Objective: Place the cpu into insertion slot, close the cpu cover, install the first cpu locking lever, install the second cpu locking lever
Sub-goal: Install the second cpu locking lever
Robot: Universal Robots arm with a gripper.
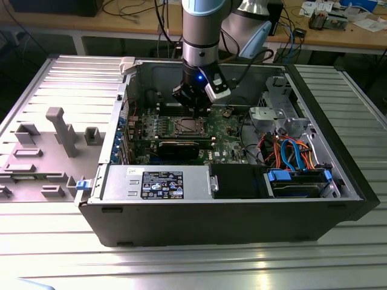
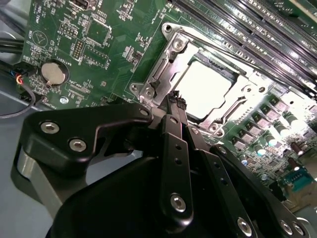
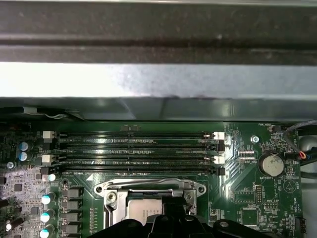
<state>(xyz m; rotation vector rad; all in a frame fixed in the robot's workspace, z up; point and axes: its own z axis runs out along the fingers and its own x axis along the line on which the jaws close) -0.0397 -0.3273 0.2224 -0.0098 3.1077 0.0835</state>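
The case (image 1: 230, 208) is lying open on its side on a ribbed metal table (image 1: 181, 266). Going by the exterior view's left to right: a grey panel (image 1: 48, 139) with moulded uprights is lying flat just beside the case's outer wall, well apart from the arm. Inside that wall the green board (image 1: 227, 136) is covering the floor of the case. The slot (image 1: 188, 126) is sitting near the board's middle, with the long memory slots (image 1: 181, 109) running between it and the case's back wall. A long black card (image 1: 181, 148) is standing just beside the slot on its near side. Further right, a silver drive cage (image 1: 275, 118) and a bundle of orange and blue cables (image 1: 290, 151) are crowding the right end of the case, leaving little room there. A silver power unit (image 1: 154, 184) and a dark bay (image 1: 239, 181) are lining the near wall.

The gripper (image 1: 198, 109) is hanging inside the case, over the back edge of the slot, with the back wall close behind it.

In the second wrist view the cpu (image 2: 208, 89) is lying flat in the slot (image 2: 166, 69), its pale top glaring. The cover (image 2: 247, 91) is lying down around it, the cpu showing through its window. The gripper (image 2: 176, 101) fingers are pressed together, holding nothing, their tips just beside the cover's corner. Whether they are touching it, I cannot tell.
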